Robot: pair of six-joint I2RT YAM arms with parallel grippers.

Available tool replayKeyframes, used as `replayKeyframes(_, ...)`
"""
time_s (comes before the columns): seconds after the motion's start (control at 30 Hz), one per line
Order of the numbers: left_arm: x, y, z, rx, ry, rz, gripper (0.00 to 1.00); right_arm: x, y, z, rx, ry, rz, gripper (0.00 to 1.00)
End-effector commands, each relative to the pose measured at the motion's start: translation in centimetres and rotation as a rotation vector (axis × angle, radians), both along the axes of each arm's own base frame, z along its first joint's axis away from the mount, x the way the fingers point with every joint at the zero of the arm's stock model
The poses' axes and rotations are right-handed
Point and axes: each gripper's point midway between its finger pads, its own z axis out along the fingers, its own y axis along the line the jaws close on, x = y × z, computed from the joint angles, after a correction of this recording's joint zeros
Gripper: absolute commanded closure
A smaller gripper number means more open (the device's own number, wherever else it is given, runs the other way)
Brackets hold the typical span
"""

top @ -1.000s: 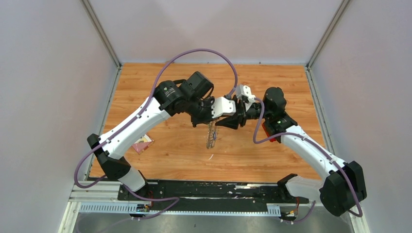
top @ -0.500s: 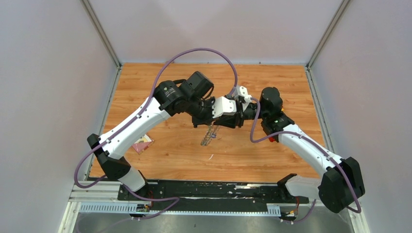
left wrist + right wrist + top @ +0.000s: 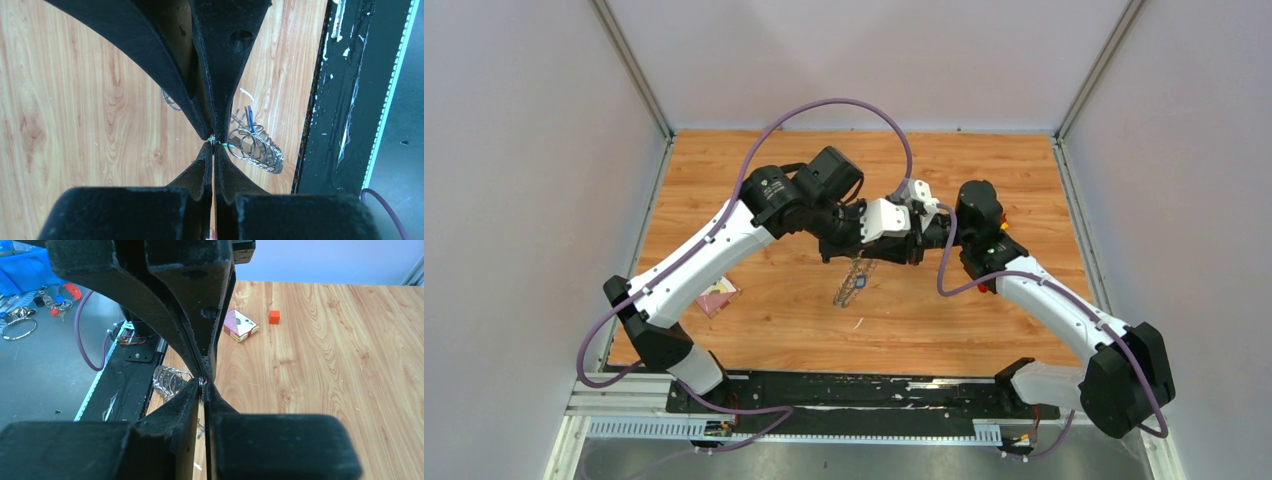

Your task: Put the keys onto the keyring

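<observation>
1. So, left tool (image 3: 212, 141) is clamped on the keyring (image 3: 854, 281), hanging midair over the counter (image 3: 984, 160)
2. The right tool (image 3: 202, 383) is pinched together right beside it; on what, can't tell
3. Risk: opposing tugs could pop the thin wire loose and drop it

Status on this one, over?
Left tool shut, pinching large silver metal keyring, bunch hanging free. Right tool closed at same pinch point, hold unclear. Small blue-headed key against the bunch. Nothing in the way.
</observation>
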Motion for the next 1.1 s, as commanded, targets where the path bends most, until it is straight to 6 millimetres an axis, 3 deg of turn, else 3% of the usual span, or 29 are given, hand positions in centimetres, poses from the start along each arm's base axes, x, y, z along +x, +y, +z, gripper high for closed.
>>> replayKeyframes(0.0, -0.6, -0.5, 2.9, -0.114, -0.026, -0.005, 1.0, 0.3, 0.3, 0.0, 0.003, -0.021, -0.005, 0.92)
replayKeyframes(0.13, -0.6, -0.6, 2.8, -0.117, -0.022, -0.006, 1.0, 0.4, 0.4, 0.0, 0.003, -0.02, -0.013, 0.99)
replayKeyframes(0.4, -0.3, -0.8, 2.9, -0.137, -0.037, 0.005, 1.0, 0.7, 0.2, 0.4, 0.01, -0.029, -0.047, 1.0)
replayKeyframes(0.5, -0.1, -0.6, 3.2, -0.152, -0.066, 0.01, 0.91, 0.5, 0.1, 0.9, 0.016, -0.043, -0.039, 1.0)
replayKeyframes(0.8, 0.2, 1.9, 3.6, -0.172, -0.199, 0.009, 0.49, -0.5, -0.7, 2.2, 0.036, -0.084, 0.013, 1.0)
replayKeyframes(0.93, 0.7, 2.6, 3.1, -0.176, -0.246, 0.003, 0.44, -1.7, -0.9, 2.5, 0.04, -0.09, 0.088, 1.0)
replayKeyframes(1.07, 0.9, 1.9, 2.4, -0.216, -0.28, -0.024, 0.43, -2.1, -1.0, 2.8, 0.04, -0.095, 0.121, 1.0)
